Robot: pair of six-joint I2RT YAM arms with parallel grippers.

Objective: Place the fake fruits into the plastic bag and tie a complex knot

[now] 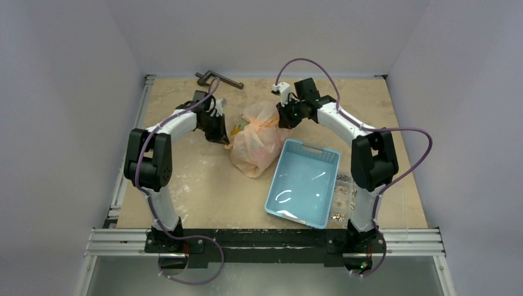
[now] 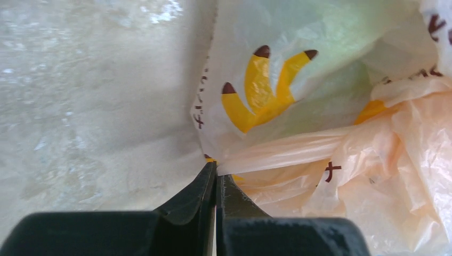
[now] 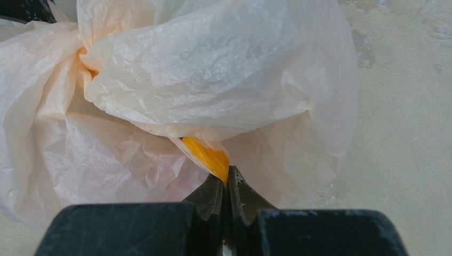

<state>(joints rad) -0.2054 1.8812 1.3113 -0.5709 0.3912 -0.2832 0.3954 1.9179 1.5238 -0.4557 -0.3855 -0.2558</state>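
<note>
My left gripper (image 2: 216,172) is pinched tight on a drawn-out strip of the plastic bag (image 1: 256,145), and my right gripper (image 3: 228,180) is clamped the same way on another strip, at a fold with yellow print. The bag lies bulging on the table (image 1: 203,185) between my two arms, just beside the far corner of the light-blue basket (image 1: 305,182). I see no fake fruits in the basket or loose around it, so I judge the loading is done and they sit inside the bag, though the crinkled film hides them from me. In my right wrist view the plastic gathers into a tight twist (image 3: 80,57) near the bag's mouth, which reads to me as a knot begun. What is left, I think, is pulling the two strips apart to cinch it, then likely another crossing or two before it counts as a complex knot.
</note>
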